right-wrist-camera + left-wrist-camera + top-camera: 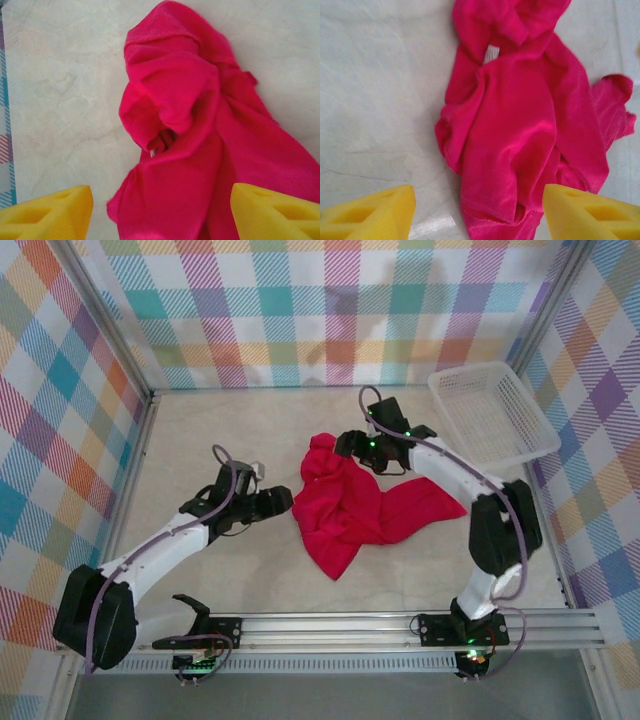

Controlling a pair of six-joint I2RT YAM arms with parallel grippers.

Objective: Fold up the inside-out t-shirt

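T-shirt [355, 505] lies crumpled mid table [200, 430], btwn the arms, not yet flattened. L jaws & R jaws both apart, empty, well above the table. Step: spreading it out. Next: pinch two opposite edges (can't tell hem from shoulders) & pull flat.

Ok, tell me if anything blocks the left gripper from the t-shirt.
Nothing visible does. The left gripper, jaws open, points straight at the t-shirt on the table; the white basket stands off at the far right.

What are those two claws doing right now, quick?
Left gripper: open, holding nothing, pointing at the red t-shirt.
Right gripper: open, holding nothing.
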